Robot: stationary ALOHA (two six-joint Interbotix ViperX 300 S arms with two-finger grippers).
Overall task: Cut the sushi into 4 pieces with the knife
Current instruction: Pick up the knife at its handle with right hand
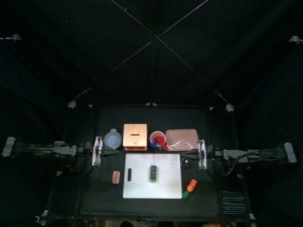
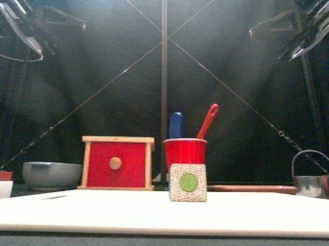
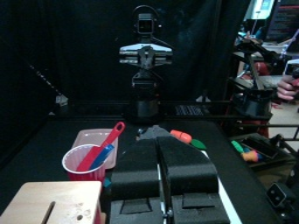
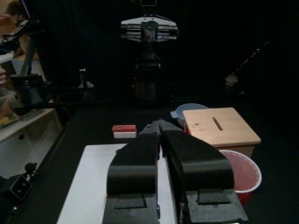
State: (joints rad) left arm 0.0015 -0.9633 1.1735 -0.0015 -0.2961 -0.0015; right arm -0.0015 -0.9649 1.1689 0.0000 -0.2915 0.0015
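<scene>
The sushi roll point(image 1: 154, 171) lay on the middle of the white board point(image 1: 169, 189), which sat near the table's point(image 1: 95, 200) front edge. Behind the board stood a row: a bowl point(image 2: 52, 174), a wooden box point(image 2: 118, 163), a red cup point(image 2: 186, 152) holding a blue knife point(image 2: 176, 125) and a red knife point(image 2: 207, 120), and a pink tray point(image 1: 182, 138). A small red toy point(image 1: 115, 177) lay off the board's left edge, and an orange toy point(image 1: 190, 186) lay off its right. The left gripper point(image 3: 160, 144) and the right gripper point(image 4: 162, 131) hung near the table's side edges, their jaws clenched on nothing.

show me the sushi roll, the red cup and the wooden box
sushi roll point(image 2: 188, 182): front view, centre of its end face.
red cup point(image 2: 186, 151): front view, middle of its wall.
wooden box point(image 2: 117, 163): front view, knob on its red drawer front.
</scene>
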